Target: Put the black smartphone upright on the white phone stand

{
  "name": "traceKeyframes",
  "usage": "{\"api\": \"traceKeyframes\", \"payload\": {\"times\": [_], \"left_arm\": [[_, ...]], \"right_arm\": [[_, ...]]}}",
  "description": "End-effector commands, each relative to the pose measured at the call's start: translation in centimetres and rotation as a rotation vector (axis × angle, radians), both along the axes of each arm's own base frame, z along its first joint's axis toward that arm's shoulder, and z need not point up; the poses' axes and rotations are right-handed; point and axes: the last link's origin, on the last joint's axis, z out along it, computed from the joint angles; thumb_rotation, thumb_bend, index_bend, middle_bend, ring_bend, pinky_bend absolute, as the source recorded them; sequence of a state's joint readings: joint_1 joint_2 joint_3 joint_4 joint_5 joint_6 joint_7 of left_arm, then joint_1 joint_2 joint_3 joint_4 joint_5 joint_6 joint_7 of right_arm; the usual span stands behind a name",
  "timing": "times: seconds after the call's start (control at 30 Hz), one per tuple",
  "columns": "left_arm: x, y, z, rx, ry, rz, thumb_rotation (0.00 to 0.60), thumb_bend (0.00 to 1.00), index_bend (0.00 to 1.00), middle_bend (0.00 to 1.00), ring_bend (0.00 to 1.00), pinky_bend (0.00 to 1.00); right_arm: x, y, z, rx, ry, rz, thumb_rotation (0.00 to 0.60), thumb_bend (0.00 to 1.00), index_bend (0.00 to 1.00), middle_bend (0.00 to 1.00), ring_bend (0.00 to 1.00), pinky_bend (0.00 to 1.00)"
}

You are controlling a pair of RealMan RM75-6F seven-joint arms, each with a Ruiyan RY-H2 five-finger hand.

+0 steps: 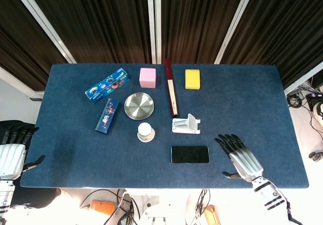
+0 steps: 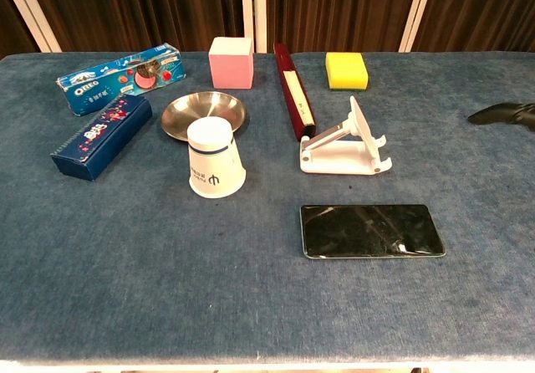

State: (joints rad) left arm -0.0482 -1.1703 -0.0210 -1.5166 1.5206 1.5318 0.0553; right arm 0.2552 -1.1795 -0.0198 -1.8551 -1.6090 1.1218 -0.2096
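So you are only starting: your right hand (image 1: pixel 241 157) is hovering empty, fingers apart, near the phone (image 1: pixel 190 154), which is lying flat on the counter (image 1: pixel 242 104) before the empty stand (image 1: pixel 185 124).

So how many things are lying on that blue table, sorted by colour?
Blue: 2, Oreo box and dark blue box
White: 2, paper cup and phone stand
Pink: 1, block
Yellow: 1, sponge
Silver: 1, dish
Dark red: 1, long box
Black: 1, smartphone
Total: 9
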Motion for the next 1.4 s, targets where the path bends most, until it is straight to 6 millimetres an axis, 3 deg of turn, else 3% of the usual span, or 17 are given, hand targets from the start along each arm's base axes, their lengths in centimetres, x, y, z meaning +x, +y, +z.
{"api": "traceKeyframes", "payload": {"times": [0.03, 0.27, 0.57, 0.8, 1.07, 1.4], "left_arm": [[0.0, 0.1, -0.1, -0.001, -0.001, -0.003, 0.600, 0.09, 0.17, 0.19, 0.11, 0.00], [-0.4, 0.2, -0.1, -0.006, 0.000, 0.002, 0.600, 0.09, 0.17, 0.19, 0.12, 0.00], [-0.9, 0.3, -0.1, -0.015, 0.002, 0.016, 0.600, 0.09, 0.17, 0.19, 0.12, 0.00], [-1.1, 0.5, -0.1, -0.019, 0.005, 0.017, 0.600, 0.09, 0.17, 0.19, 0.12, 0.00], [-1.3, 0.5, 0.0, -0.020, 0.008, 0.025, 0.600, 0.09, 0.17, 0.19, 0.11, 0.00], [-1.5, 0.5, 0.0, -0.023, 0.009, 0.035, 0.600, 0.09, 0.17, 0.19, 0.11, 0.00]], "right_arm": [[3.2, -0.9, -4.9, 0.075, 0.032, 0.033, 0.600, 0.26, 0.09, 0.08, 0.00, 0.04], [5.7, -2.1, -8.7, 0.083, 0.050, 0.041, 0.600, 0.26, 0.20, 0.08, 0.00, 0.05], [7.5, -3.4, -11.3, 0.105, 0.078, 0.001, 0.600, 0.27, 0.21, 0.05, 0.00, 0.05], [8.3, -4.0, -12.3, 0.122, 0.091, -0.030, 0.600, 0.37, 0.23, 0.03, 0.00, 0.05], [8.6, -4.6, -12.8, 0.174, 0.091, -0.063, 0.600, 0.38, 0.22, 0.01, 0.00, 0.05], [8.8, -5.1, -13.1, 0.222, 0.135, -0.071, 0.600, 0.47, 0.24, 0.00, 0.00, 0.00]]}}
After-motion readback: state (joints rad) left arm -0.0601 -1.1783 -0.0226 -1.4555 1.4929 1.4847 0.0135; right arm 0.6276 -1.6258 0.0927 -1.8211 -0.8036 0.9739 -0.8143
